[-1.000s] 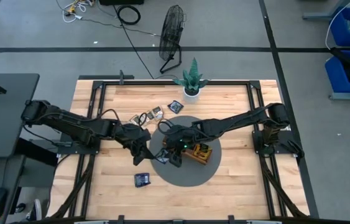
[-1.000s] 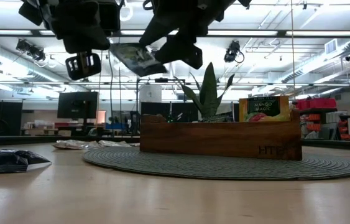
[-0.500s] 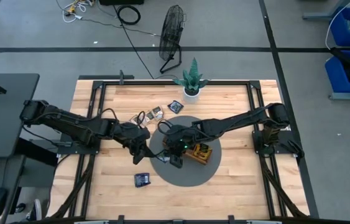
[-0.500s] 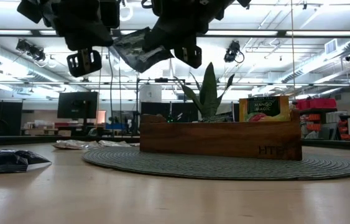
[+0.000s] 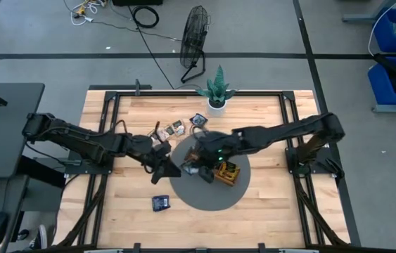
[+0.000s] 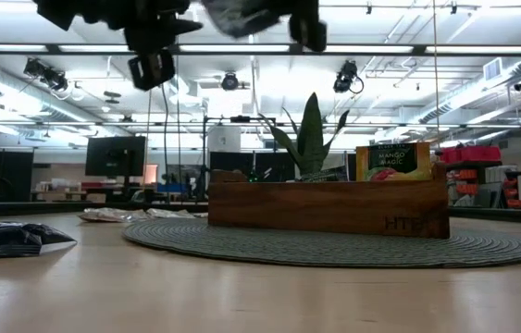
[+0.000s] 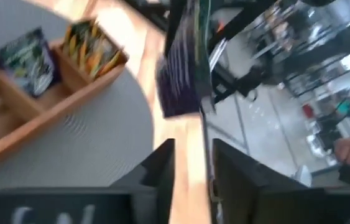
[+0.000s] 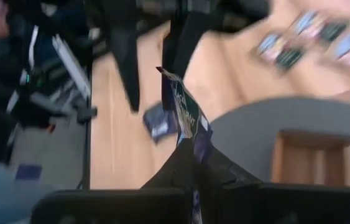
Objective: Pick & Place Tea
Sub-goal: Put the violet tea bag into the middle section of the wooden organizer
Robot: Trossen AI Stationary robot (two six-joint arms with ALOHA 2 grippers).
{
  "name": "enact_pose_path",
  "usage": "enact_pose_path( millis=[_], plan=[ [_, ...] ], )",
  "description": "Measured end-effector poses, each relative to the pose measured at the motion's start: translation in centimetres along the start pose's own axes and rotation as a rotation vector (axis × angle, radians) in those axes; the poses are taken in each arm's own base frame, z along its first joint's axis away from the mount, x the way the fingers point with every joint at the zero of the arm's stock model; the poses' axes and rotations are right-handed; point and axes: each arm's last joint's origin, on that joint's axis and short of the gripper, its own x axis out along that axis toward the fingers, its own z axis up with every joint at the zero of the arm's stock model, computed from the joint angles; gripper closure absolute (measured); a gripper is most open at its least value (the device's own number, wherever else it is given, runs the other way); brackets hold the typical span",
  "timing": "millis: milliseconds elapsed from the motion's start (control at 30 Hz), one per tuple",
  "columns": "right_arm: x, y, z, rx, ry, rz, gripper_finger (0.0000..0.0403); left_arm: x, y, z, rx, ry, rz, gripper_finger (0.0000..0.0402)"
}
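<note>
Handover stage, judged complete. Right gripper, raised above the near left part of the round grey mat, has its jaws clamped on a dark tea sachet that stands edge-up. Left gripper hovers just left of it, jaws apart and holding nothing. Wooden tray lies on the mat, just right of the right gripper; it already holds a few sachets. Another dark sachet lies on the tabletop, near side. Next move likely calls for carrying the held sachet right, over an open compartment, then lowering and releasing.
</note>
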Motion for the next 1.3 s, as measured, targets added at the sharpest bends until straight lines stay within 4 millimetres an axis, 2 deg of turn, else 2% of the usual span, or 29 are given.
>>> enact_pose_path(
  millis=[133, 233, 367, 467, 700, 1133, 1300],
  plan=[
    [-3.8, 0.8, 0.9, 0.011, -0.130, -0.045, 0.0401, -0.2, -0.1, 1.3, -0.007, -0.098, -0.047, 0.0234],
    [-6.2, 1.2, 1.5, 0.037, -0.231, -0.070, 0.0402, -0.5, -0.6, 2.4, 0.043, -0.199, -0.113, 0.0210],
    [-8.6, 1.6, 1.9, 0.066, -0.315, -0.069, 0.0402, -0.9, -0.7, 3.5, 0.097, -0.310, -0.142, 0.0199],
    [-9.5, 1.7, 2.0, 0.115, -0.335, -0.049, 0.0402, -1.3, -0.7, 4.3, 0.130, -0.382, -0.158, 0.0200],
    [-9.4, 2.0, 2.4, 0.225, -0.381, -0.007, 0.0403, -1.7, -0.4, 5.1, 0.240, -0.480, -0.089, 0.0212],
    [-7.3, 1.8, 2.6, 0.265, -0.394, -0.028, 0.0403, -1.9, -0.1, 5.4, 0.227, -0.497, -0.083, 0.0216],
    [-6.9, 1.8, 2.7, 0.262, -0.401, -0.031, 0.0403, -1.8, -0.1, 5.4, 0.217, -0.491, -0.081, 0.0248]
  ],
)
